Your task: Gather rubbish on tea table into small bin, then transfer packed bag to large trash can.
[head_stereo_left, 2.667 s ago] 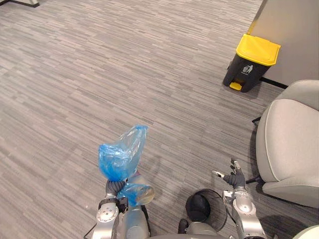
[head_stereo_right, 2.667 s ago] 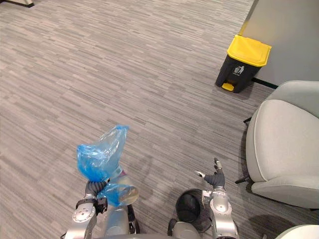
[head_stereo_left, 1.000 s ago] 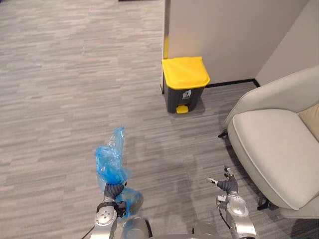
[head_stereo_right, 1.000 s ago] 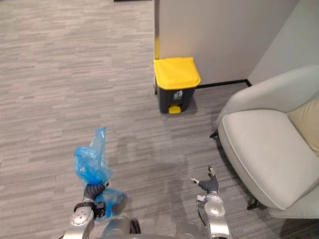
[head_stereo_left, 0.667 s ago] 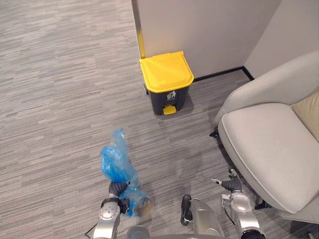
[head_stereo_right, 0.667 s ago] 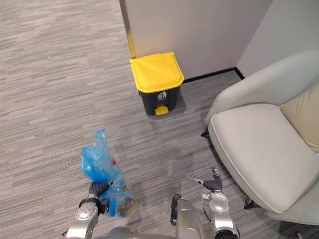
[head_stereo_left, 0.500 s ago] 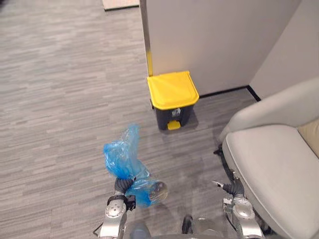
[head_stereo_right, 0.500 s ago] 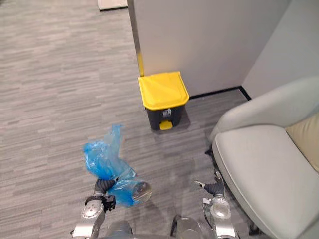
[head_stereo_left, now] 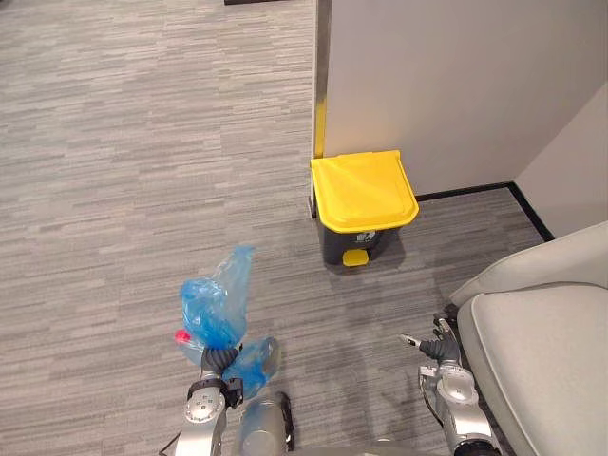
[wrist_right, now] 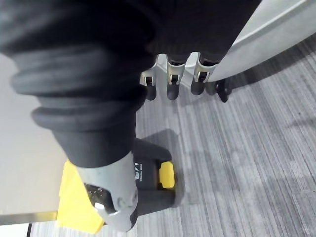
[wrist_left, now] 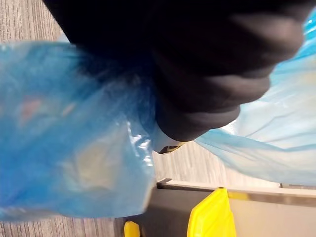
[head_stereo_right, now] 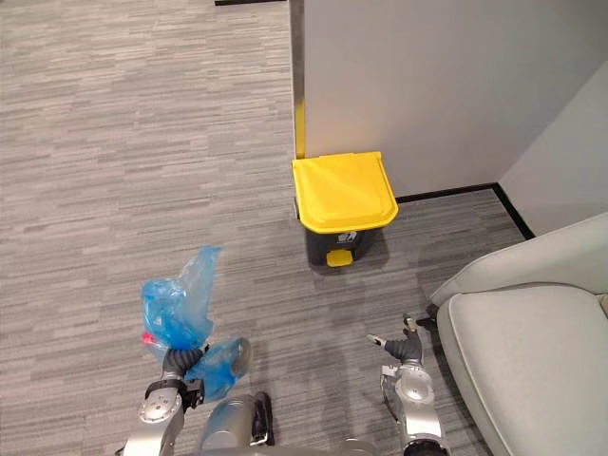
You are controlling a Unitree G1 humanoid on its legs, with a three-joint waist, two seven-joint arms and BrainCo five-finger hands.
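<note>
Grey plank-patterned floor (head_stereo_left: 123,142) fills the left and far side of the scene. Near the left, the left hand (head_stereo_left: 225,360) is curled tight round the gathered neck of one blue plastic bag (head_stereo_left: 215,306), so the bag is off the floor. Its loose top stands up above the fist, and a fuller lobe bulges just to the right of the hand. Something small and red (head_stereo_left: 180,334) shows through the plastic on its left side. In the left wrist view the blue film is bunched against the dark cover.

Farther off and right of centre stands one large trash can (head_stereo_left: 364,190), well apart from the bag. It has a dark body, a closed yellow lid and one yellow foot pedal (head_stereo_left: 355,257) at the front. Its back is close against the end of a pale wall (head_stereo_left: 456,85). One small white label (head_stereo_left: 364,237) sits on the front above the pedal, too small to read. A yellow strip (head_stereo_left: 320,114) runs up the wall's corner edge behind the can.

Near the right, the right hand (head_stereo_left: 439,349) holds nothing. In its wrist view its fingers (wrist_right: 170,84) hang relaxed and apart. Just to its right is one light grey armchair (head_stereo_left: 546,351), cut off by the right edge.
</note>
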